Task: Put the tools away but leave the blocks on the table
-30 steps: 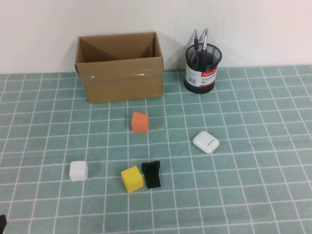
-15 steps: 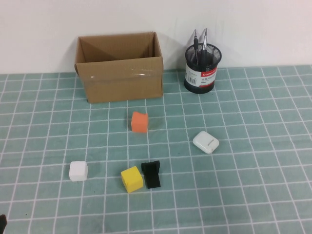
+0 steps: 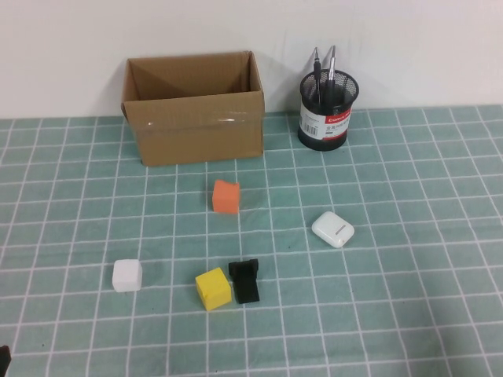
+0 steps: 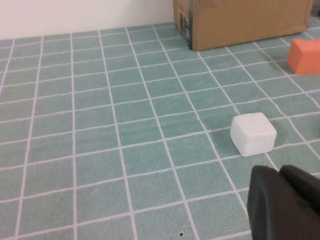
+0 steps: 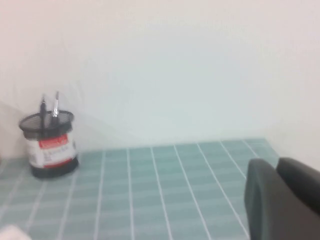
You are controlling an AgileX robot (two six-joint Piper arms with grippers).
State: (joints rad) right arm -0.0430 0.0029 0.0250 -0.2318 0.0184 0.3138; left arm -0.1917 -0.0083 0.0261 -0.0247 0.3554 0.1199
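Note:
Three blocks stand on the teal gridded table (image 3: 409, 314): orange (image 3: 225, 196), yellow (image 3: 213, 288) and white (image 3: 126, 275). Two thin dark tool shafts (image 3: 317, 67) (image 3: 330, 63) stick up out of a black mesh cup (image 3: 327, 110) at the back. The red-handled scissors are out of view. My left gripper (image 4: 282, 200) is shut and empty, low over the table near the white block (image 4: 253, 133). My right gripper (image 5: 277, 200) is shut and empty, off to the right, far from the cup (image 5: 48, 145). Only the left gripper's tip shows in the high view, at the bottom-left edge.
An open cardboard box (image 3: 192, 110) stands at the back left, also in the left wrist view (image 4: 245, 20). A white rounded case (image 3: 332, 228) lies right of centre. A black angular bracket (image 3: 245, 280) sits beside the yellow block. The orange block (image 4: 304, 56) shows beyond the white one.

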